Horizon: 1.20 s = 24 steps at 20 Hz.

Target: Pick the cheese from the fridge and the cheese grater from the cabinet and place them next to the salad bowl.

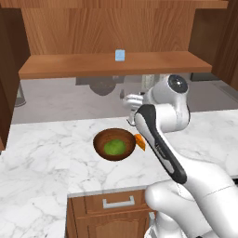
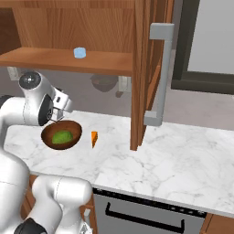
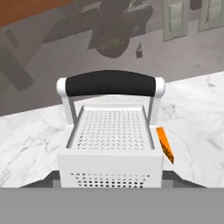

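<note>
Second step in hand: claw (image 3: pixel 111 181) closed on the cheese grater (image 3: pixel 111 131), carried above the table (image 1: pixel 42 153). Cheese (image 2: pixel 94 138) already lying just beside the salad bowl (image 2: pixel 61 135). Next, probably lowering the grater beside the bowl and releasing, without knocking the cheese.

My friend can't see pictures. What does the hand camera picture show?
A silver cheese grater with a black handle sits close up between the gripper fingers, above a white marble counter. An orange cheese wedge peeks out beside it.
</note>
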Motion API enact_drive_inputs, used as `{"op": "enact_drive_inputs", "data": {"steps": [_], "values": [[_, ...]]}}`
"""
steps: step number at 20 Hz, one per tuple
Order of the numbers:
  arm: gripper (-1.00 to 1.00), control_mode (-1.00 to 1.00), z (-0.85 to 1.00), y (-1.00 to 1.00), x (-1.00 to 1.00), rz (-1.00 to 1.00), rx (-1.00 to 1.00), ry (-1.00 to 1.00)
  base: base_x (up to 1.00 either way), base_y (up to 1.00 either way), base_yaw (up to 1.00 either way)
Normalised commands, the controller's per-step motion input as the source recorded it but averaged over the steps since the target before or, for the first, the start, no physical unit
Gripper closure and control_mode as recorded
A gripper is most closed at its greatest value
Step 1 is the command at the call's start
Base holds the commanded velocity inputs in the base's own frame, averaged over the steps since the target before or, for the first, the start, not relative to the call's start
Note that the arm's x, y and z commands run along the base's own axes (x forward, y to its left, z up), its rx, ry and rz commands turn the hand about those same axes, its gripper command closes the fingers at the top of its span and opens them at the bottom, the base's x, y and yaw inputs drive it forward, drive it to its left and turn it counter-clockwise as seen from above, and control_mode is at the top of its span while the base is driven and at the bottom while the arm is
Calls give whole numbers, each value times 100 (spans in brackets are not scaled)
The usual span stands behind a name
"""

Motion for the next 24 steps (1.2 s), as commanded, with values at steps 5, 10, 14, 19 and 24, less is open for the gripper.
{"op": "enact_drive_inputs", "data": {"steps": [5, 10, 14, 19, 24], "values": [[100, -100, -37, -31, 9, 14, -9, -1, 0, 0, 0], [100, -100, -44, -28, 3, 5, -11, -5, 0, 0, 0], [100, -100, -43, -23, 16, 1, -15, 0, 0, 0, 0], [100, -100, -35, -36, 12, 0, -7, 0, 0, 0, 0], [100, -100, -31, -37, 3, 9, 0, -7, 0, 0, 0]]}}
